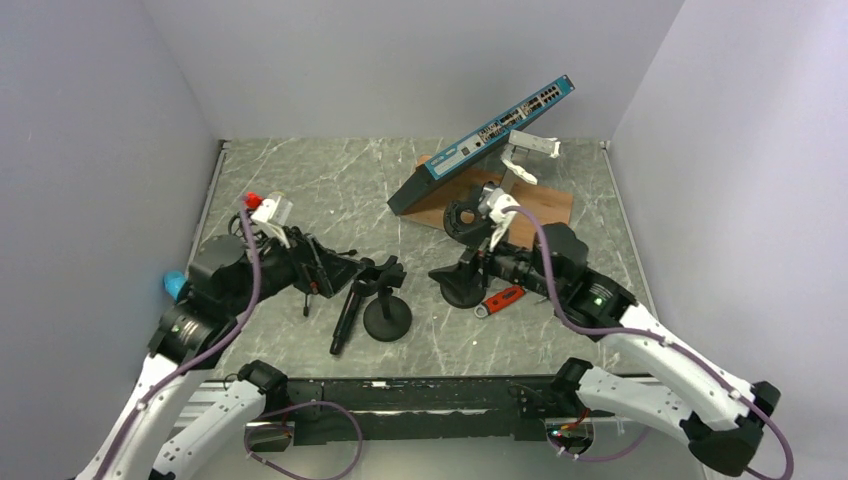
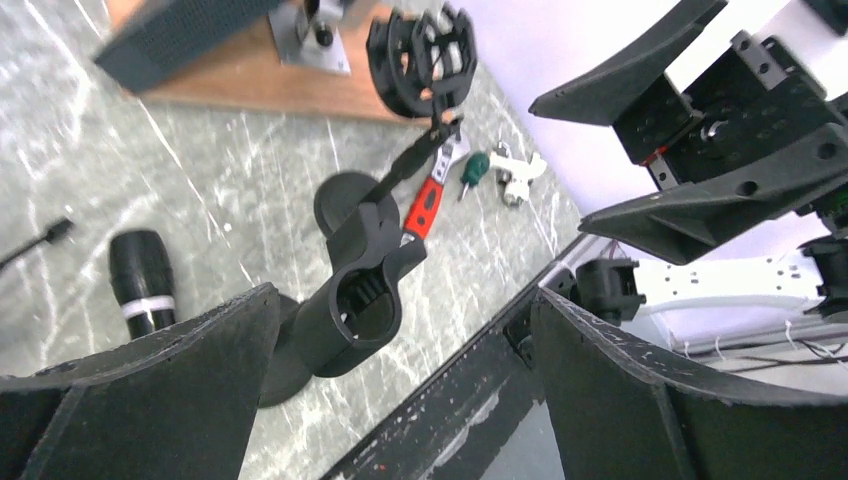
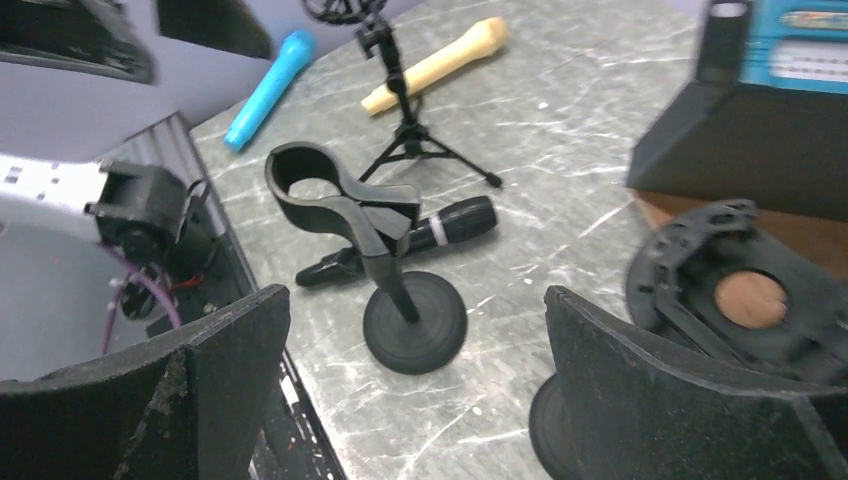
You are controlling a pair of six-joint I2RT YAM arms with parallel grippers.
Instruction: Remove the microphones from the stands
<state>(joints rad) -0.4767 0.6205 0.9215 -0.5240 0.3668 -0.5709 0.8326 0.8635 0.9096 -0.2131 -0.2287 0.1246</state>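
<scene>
Left tool point(image 2: 402, 295) spread wide — microphone point(image 2: 140, 281) lies just beside it, seemingly untouched.

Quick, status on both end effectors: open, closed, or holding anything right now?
Left end effector: open, holding nothing.
Right end effector: open, holding nothing.

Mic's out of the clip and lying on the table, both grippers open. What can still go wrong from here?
1. The empty clip sits right in front of the open left gripper; a crooked retreat may snag it and tip the stand.
2. The microphone lies loose beside the stand's base; a bump may roll it.
3. The right gripper is close to the shock mount.
</scene>
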